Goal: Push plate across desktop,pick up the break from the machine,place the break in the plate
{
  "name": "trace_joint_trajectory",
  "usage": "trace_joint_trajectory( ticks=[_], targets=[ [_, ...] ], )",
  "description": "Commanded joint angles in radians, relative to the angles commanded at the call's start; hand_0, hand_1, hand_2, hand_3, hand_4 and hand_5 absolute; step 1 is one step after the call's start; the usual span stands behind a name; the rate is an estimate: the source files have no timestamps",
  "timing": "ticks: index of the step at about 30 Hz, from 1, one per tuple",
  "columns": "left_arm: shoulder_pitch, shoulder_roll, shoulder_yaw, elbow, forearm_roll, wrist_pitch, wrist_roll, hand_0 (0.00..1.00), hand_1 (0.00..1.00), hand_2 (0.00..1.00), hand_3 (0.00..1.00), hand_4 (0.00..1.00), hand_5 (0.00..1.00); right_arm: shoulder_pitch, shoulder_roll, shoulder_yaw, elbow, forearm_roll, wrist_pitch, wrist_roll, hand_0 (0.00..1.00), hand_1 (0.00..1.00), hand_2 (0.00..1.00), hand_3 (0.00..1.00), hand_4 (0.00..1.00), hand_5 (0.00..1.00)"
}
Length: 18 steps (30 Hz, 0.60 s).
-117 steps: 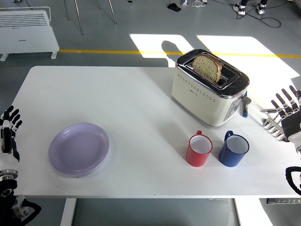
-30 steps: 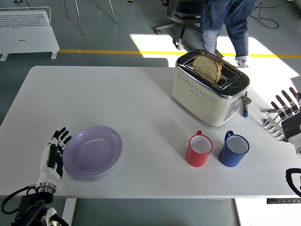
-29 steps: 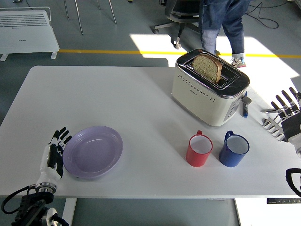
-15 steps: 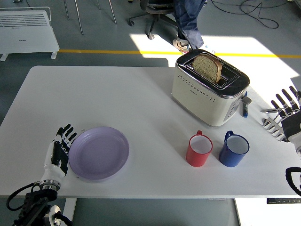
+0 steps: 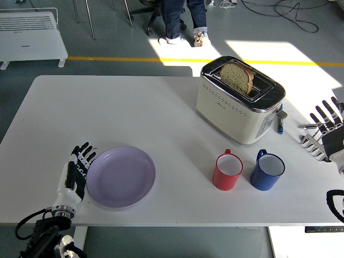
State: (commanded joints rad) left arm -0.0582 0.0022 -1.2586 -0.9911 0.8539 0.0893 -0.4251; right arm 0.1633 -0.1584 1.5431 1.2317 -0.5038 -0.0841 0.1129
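I had the left hand flat and on edge, fingers straight and grasping nothing, pressed against the left rim of the lilac plate. That pose suited a push: the side of the hand acts as a blade, so the plate slides to the right over the white bench without being lifted. The plate sat near the front edge, left of the middle, and well apart from the toaster at the far right.

The slice of bread stood upright in the toaster's slot, its top half clear of the chrome, which I judged left enough to pinch from above. The right hand waited at the right edge of the bench, fingers spread and empty, just right of the toaster, so it was the natural one to take the bread.

A red mug and a blue mug stood side by side in front of the toaster, between the plate and the right hand. I reckoned the push was only partly done, since the plate needed to come nearer the right arm's reach, and too long a shove risked knocking the red mug. A person's legs showed beyond the far side, well away from the bench.
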Motion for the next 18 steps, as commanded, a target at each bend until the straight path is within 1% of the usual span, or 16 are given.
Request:
trace_joint_trajectory(
  ticks=[18],
  targets=[
    [0.003,0.023,0.081,-0.025,-0.081,-0.034,0.019,0.830,0.866,0.915,0.865,0.588,0.998,0.004,0.001,-0.001,-0.001,0.001,0.000,0.001,0.796,0.746,0.755,0.744,0.492,0.545]
  ],
)
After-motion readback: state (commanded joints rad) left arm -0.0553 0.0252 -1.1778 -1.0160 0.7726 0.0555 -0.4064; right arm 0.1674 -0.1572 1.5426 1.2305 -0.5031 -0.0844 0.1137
